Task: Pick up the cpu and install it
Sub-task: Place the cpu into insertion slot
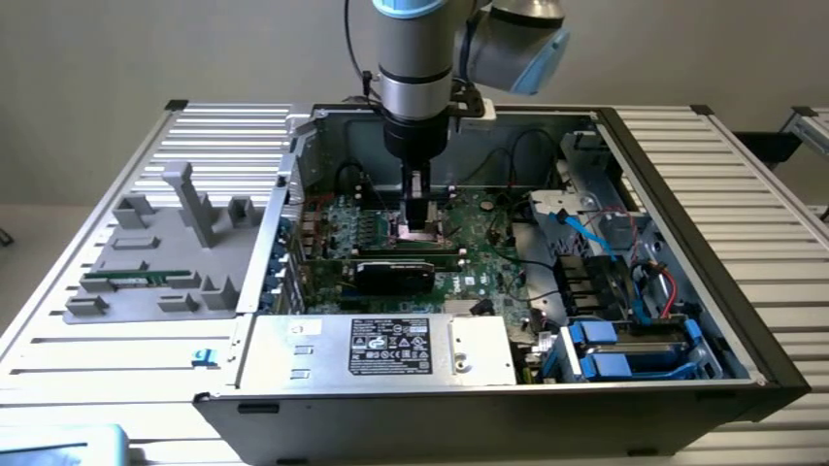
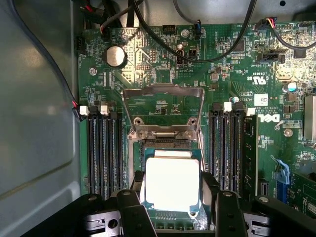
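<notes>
Stock before me: open computer case [image 1: 492, 419] on the slatted table [image 1: 739, 194]; green motherboard [image 2: 163, 74] inside, coin battery [image 2: 115, 56] on it; black graphics card [image 1: 392, 275]; silver power supply [image 1: 388, 348]; blue drive bays [image 1: 622, 354]; grey rack [image 1: 155, 262] beside the case, memory stick [image 1: 130, 281] in it.

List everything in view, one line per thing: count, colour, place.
table: one, silver, slatted, under the case and holder.
computer case: one, dark, open, on the table.
motherboard: one, green, inside the computer case.
socket frame: one, grey metal, swung open on the motherboard.
memory slots: two banks, black, either side of the socket frame.
cpu: one, pale silver, in the claw, just past the socket frame's hinge.
graphics card: one, black, on the motherboard, nearer the exterior camera than the cpu.
power supply: one, silver, labelled, along the case's near edge.
holder: one, grey, on the table at the exterior view's left.
arm: one, silver and blue, reaching down into the case.
claw: one, black, closed on the cpu's sides.
</notes>
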Controlling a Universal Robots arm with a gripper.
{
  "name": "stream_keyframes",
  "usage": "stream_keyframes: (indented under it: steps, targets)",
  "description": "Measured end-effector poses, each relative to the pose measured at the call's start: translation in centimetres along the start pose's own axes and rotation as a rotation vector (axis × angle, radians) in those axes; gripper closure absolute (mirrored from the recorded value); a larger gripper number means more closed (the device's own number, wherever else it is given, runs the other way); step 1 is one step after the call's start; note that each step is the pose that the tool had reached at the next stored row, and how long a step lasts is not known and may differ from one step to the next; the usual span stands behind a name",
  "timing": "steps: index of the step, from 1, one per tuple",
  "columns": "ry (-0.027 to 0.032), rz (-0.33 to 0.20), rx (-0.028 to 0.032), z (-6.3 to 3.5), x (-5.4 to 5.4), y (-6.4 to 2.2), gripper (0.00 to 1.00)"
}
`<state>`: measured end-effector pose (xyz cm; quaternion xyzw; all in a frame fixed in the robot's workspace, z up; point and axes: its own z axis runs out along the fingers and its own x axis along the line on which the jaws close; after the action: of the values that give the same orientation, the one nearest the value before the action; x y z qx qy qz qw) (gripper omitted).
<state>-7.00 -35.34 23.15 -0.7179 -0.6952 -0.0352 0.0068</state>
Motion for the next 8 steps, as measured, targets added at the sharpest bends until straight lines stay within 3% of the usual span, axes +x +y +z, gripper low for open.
stream_keyframes:
  steps: [5,8]
  targets:
    - [0.0004,-0.001,-0.0141,0.47,0.03,-0.29,0.45]
    - [0.0004,-0.001,-0.0155,0.97,0.01,-0.34,0.45]
